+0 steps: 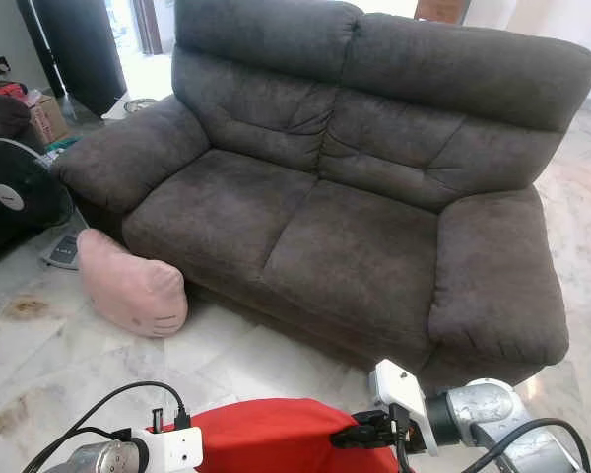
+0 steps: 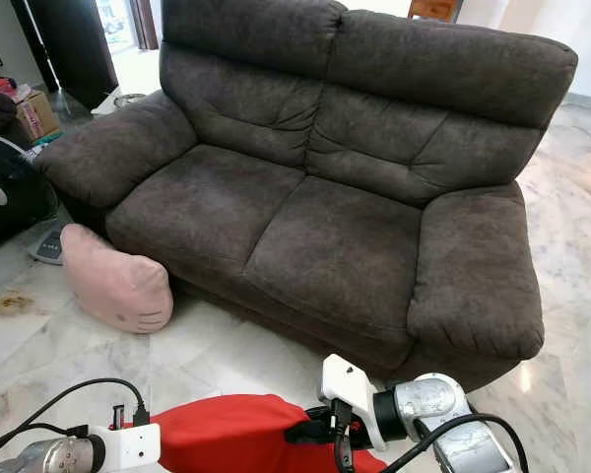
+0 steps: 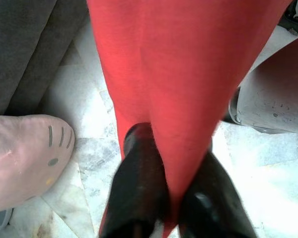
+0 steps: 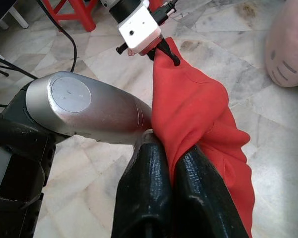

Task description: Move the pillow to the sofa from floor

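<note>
No legible text, brand, number or sign anywhere. Only stitched face marks on the pink pillow (image 3: 25, 158): short dark whisker lines and small dots, not letters. Pale round badge at the fan (image 1: 10, 197) hub too small to read.

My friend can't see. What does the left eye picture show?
A big dark grey sofa stands on a marble floor, with a pink pillow on the floor against its front corner. Below, both robot arms hold a red cloth.
</note>
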You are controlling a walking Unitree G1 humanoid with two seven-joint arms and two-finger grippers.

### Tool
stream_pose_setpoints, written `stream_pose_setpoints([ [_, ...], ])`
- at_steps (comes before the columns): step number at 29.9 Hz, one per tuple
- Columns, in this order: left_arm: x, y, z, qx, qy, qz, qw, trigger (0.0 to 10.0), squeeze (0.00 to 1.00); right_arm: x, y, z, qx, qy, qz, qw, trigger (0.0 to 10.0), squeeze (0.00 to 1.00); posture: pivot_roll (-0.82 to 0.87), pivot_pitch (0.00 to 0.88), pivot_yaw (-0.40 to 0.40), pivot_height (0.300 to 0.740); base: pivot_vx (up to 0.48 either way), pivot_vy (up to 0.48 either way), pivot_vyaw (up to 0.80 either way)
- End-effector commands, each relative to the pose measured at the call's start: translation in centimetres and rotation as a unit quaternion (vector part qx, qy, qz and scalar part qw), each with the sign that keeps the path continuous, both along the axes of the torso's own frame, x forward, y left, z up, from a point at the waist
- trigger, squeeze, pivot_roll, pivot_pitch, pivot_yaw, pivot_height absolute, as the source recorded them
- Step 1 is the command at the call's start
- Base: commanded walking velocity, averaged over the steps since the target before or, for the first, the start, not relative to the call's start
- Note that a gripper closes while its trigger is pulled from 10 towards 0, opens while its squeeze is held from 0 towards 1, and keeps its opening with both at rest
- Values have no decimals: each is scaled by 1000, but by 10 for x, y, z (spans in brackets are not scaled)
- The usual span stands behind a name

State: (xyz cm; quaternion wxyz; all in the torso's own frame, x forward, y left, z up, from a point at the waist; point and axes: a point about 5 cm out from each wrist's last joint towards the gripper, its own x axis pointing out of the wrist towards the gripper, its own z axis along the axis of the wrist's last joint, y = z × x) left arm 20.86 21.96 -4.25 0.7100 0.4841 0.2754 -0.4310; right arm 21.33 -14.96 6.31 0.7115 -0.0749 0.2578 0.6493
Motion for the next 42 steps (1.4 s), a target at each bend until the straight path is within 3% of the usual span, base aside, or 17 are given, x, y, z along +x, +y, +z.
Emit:
stream_pose_setpoints([
  [1,4,-1,2,2,-5,-4,1000,0,0,6,7,18,36,-36,13,999,10000,0,113,30,-90,740,0,0,0],
  [14,5,0,4,-16,-22,18,999,0,0,7,7,10,39,-31,-10,999,10000,0,116,36,-89,740,0,0,0],
  [18,20,4,17,-46,-81,77,993,0,0,14,3,4,30,-46,-49,997,10000,0,115,40,-86,740,0,0,0],
  [20,39,7,36,-74,-156,129,976,471,0,26,-3,-4,8,-74,-116,990,10000,0,120,42,-88,740,0,0,0],
  [21,39,7,36,-74,-156,129,976,471,0,26,-3,-4,8,-74,-116,990,10000,0,120,42,-88,740,0,0,0],
  [22,49,8,48,-96,-195,155,964,10000,0,33,-8,-9,-11,-98,-154,983,10000,0,120,42,-88,740,0,0,0],
  [26,64,3,70,-142,-256,178,939,10000,0,47,-17,-16,-42,-130,-248,959,10000,0,123,44,-88,740,0,0,0],
  [27,64,3,70,-142,-256,178,939,10000,0,47,-17,-16,-42,-130,-248,959,10000,0,123,44,-88,740,0,0,0],
  [28,71,-2,85,-180,-292,201,918,10000,0,55,-23,-17,-52,-147,-305,939,10000,0,123,44,-88,740,0,0,0],
  [31,78,-13,102,-236,-330,230,884,10000,0,59,-27,-17,-44,-162,-373,913,10000,0,127,43,-88,740,0,0,0],
  [35,83,-21,125,-288,-379,307,824,10000,0,61,-32,-17,-7,-174,-458,872,10000,0,128,42,-88,740,0,0,0],
  [36,83,-21,125,-288,-379,307,824,10000,0,61,-32,-17,-7,-174,-458,872,10000,0,128,42,-88,740,0,0,0],
  [37,85,-22,131,-300,-393,328,805,10000,0,59,-31,-14,18,-170,-484,858,10000,0,128,42,-88,740,0,0,0],
  [38,86,-28,146,-326,-423,355,767,10000,0,54,-27,-6,64,-172,-520,834,10000,0,126,40,-90,740,0,0,0],
  [39,86,-28,146,-326,-423,355,767,10000,0,54,-27,-6,64,-172,-520,834,10000,0,126,40,-90,740,0,0,0],
  [40,85,-35,157,-345,-441,363,745,10000,0,51,-25,-1,83,-181,-544,815,10000,0,125,38,-90,740,0,0,0],
  [42,84,-43,167,-359,-457,355,733,10000,0,49,-25,3,93,-186,-561,801,10000,0,124,36,-91,740,0,0,0],
])
